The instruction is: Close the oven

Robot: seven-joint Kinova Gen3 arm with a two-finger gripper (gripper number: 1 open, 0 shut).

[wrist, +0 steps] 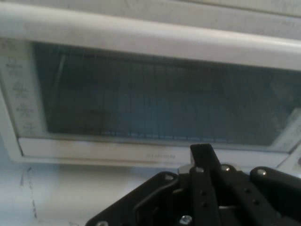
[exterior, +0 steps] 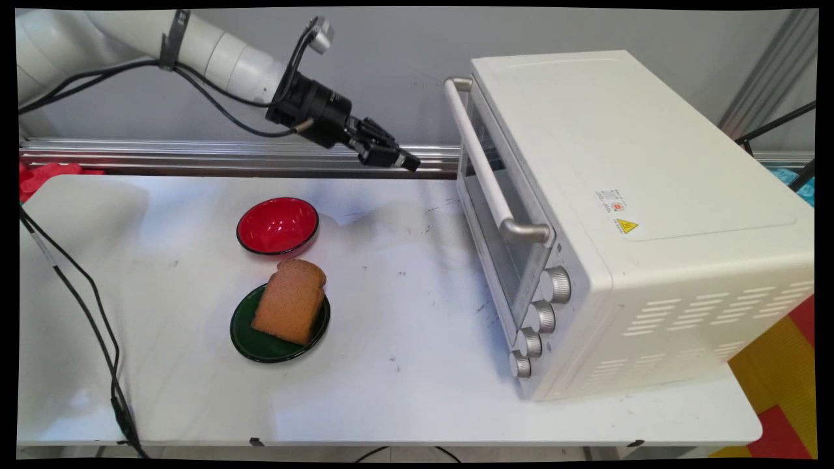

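1. The gripper (exterior: 409,161) hangs in the air off the table (exterior: 404,365), just left of the oven (exterior: 625,195) and near the far end of its door handle (exterior: 485,166). It touches nothing.
2. Its fingers look closed on each other with nothing between them. In the hand view they read as a single black upright (wrist: 202,153) at the middle of the linkage.
3. The gripper points to the right and slightly down, toward the oven's front. In the hand view the glass door (wrist: 160,99) fills the frame and the handle bar (wrist: 141,30) runs across above it.
4. The oven stands on the right half of the table with its door shut and facing left. The handle's long axis runs along the top of the door, from the far side toward the near side. Four knobs (exterior: 555,284) sit in a column at the near end of the front.
5. A slice of bread (exterior: 290,301) lies on a green plate (exterior: 251,339) left of centre, well apart from the gripper. Its long axis runs near to far, with the rounded top toward the far side.
6. A red bowl (exterior: 277,225) sits just beyond the plate; it looks empty.
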